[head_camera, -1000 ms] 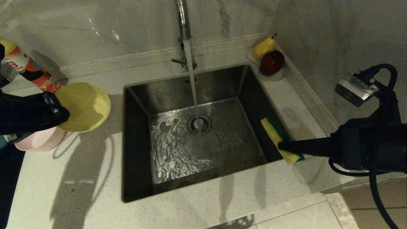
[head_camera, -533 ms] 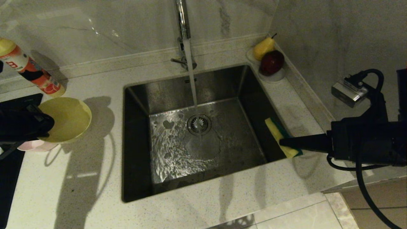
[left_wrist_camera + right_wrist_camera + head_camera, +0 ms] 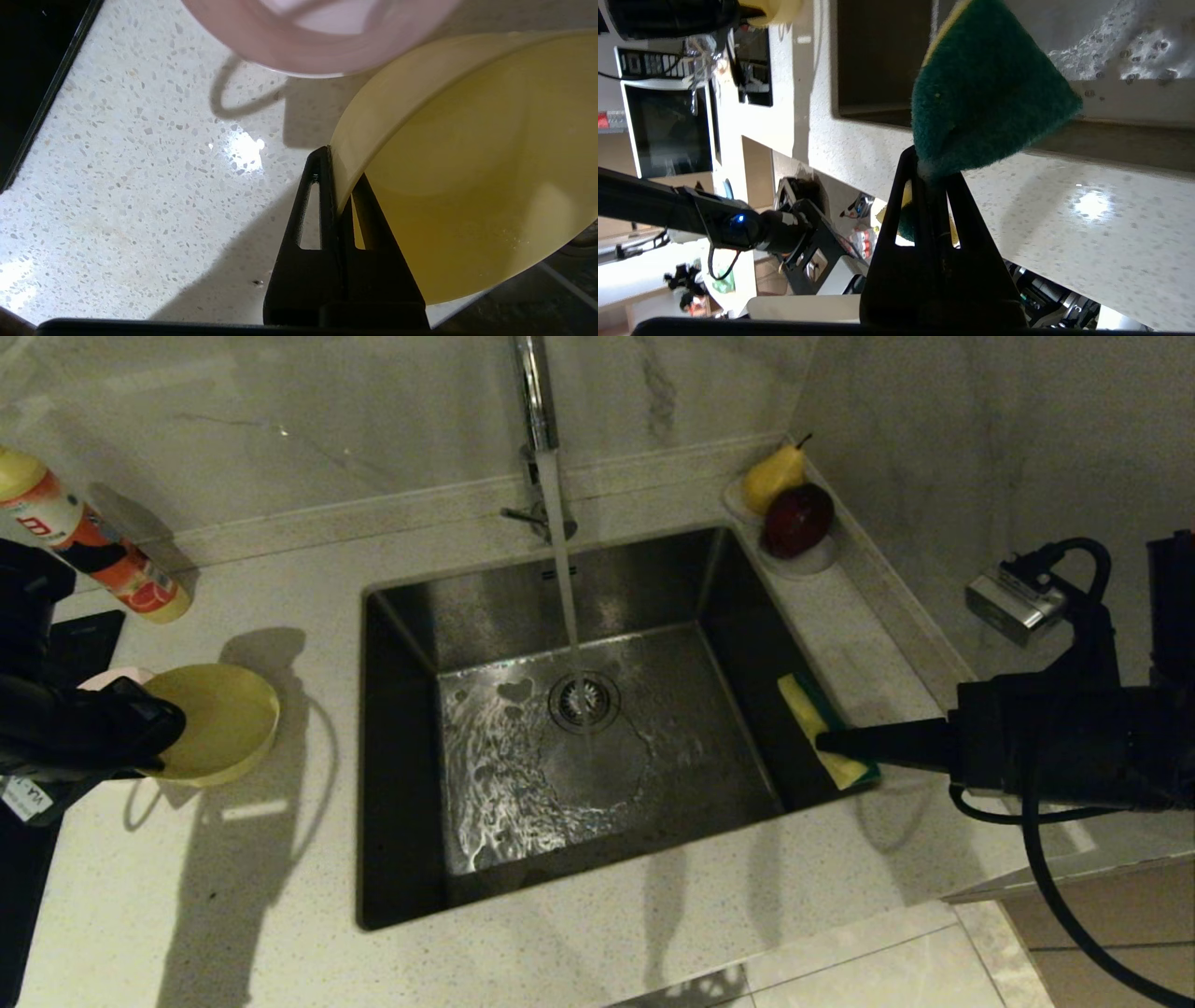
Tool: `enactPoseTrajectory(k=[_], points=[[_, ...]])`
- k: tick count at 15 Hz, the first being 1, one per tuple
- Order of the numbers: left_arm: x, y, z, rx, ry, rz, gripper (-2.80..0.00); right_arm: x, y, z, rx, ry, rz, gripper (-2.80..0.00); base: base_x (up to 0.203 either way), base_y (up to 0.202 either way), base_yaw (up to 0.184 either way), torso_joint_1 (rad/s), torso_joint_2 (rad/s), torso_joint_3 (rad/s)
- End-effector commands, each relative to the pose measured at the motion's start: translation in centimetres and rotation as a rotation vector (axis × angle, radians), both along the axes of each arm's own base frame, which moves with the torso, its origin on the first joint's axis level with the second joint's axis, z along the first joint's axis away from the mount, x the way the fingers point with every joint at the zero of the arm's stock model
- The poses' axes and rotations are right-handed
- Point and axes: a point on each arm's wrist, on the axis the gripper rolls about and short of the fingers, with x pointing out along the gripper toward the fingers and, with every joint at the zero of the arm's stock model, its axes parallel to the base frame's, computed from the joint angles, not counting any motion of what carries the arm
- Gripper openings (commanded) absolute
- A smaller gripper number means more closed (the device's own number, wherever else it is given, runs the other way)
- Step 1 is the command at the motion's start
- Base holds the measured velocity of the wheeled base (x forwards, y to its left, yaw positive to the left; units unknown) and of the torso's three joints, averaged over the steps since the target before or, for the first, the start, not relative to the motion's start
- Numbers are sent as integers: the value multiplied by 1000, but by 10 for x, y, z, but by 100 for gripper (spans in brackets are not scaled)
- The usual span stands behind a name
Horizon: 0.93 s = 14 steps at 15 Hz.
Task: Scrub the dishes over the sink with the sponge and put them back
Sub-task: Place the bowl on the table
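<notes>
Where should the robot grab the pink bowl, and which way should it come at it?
Probably by the rim. The pink bowl sits on the counter beside the yellow bowl that the left gripper holds. Its thin wall suits one finger inside and one outside, the same pinch used on the yellow bowl. Coming from above, on the side away from the yellow bowl, looks safest. Only part of it shows.

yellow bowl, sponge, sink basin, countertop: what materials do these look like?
Yellow bowl: likely plastic, matte, thin even wall, no glaze shine.
Sponge: fuzzy dark green scouring pad on yellow foam, squashed where pinched.
Sink: brushed stainless steel by its dull grey sheen and streaky reflections.
Countertop: pale speckled stone or composite, polished; it mirrors the light. Which one, I can't tell.
</notes>
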Motion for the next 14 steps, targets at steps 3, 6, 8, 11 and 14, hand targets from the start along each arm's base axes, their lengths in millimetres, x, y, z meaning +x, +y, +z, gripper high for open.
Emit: enactPoseTrajectory(k=[3,6,8,11,14], points=[[12,5,-17,-21,55,31,0,-1,-2,1,5,1,-3,-280,0,0,0,0,0,0],[12,12,-7,-14,16,54,0,-2,-3,1,6,-1,-4,-280,0,0,0,0,0,0],[8,11,10,-3,-45,48,0,-4,-3,-1,4,4,-4,-280,0,0,0,0,0,0],[-6,6,47,29,-172,41,0,-6,-5,1,7,-4,-7,-280,0,0,0,0,0,0],[-29,-7,86,88,-303,-26,0,-10,-7,10,16,-40,-18,-280,0,0,0,0,0,0]])
